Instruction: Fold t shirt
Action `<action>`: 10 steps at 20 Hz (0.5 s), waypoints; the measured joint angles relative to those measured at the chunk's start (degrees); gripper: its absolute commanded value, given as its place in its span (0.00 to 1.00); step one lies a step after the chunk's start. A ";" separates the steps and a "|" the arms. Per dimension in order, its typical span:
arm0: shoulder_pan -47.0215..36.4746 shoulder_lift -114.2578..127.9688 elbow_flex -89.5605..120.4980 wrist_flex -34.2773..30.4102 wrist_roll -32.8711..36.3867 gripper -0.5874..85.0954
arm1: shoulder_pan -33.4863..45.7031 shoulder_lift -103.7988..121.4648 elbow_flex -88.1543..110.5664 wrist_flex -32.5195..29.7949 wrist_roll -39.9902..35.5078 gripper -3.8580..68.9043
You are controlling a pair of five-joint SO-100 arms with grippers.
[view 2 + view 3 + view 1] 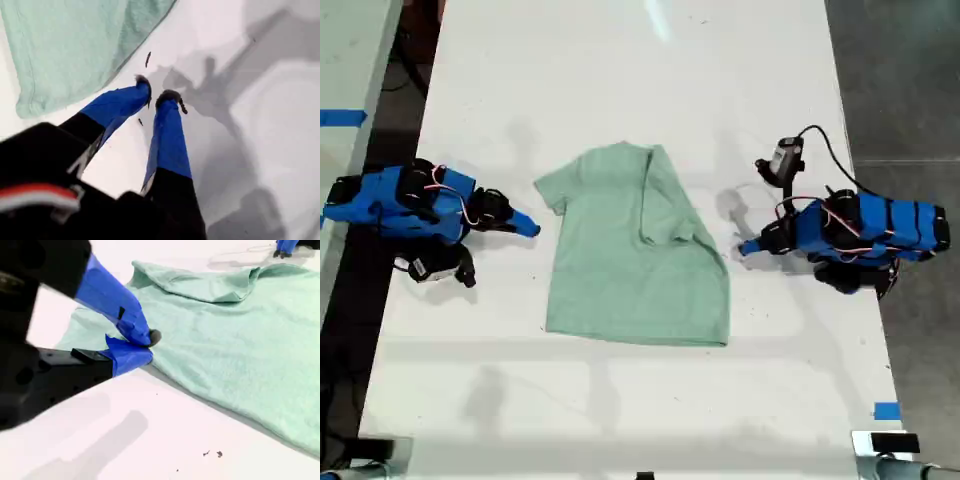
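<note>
One t shirt; two blue arms; two scraps of blue tape

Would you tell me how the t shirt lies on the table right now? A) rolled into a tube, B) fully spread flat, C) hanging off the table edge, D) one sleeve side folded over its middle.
D: the t shirt has its side toward the exterior view's right folded inward over the body, while its other sleeve lies flat.
</note>
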 measured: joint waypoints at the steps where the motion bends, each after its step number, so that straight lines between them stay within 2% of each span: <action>1: 0.00 0.00 0.00 0.18 0.00 0.00 | 0.18 0.00 0.00 0.00 0.00 0.10; 3: 2.55 0.00 0.00 0.97 -2.20 0.00 | 1.14 0.00 0.00 0.00 0.00 0.10; 10: 1.76 -2.55 -5.10 3.60 -2.29 0.00 | 1.05 0.00 0.00 0.00 0.00 0.10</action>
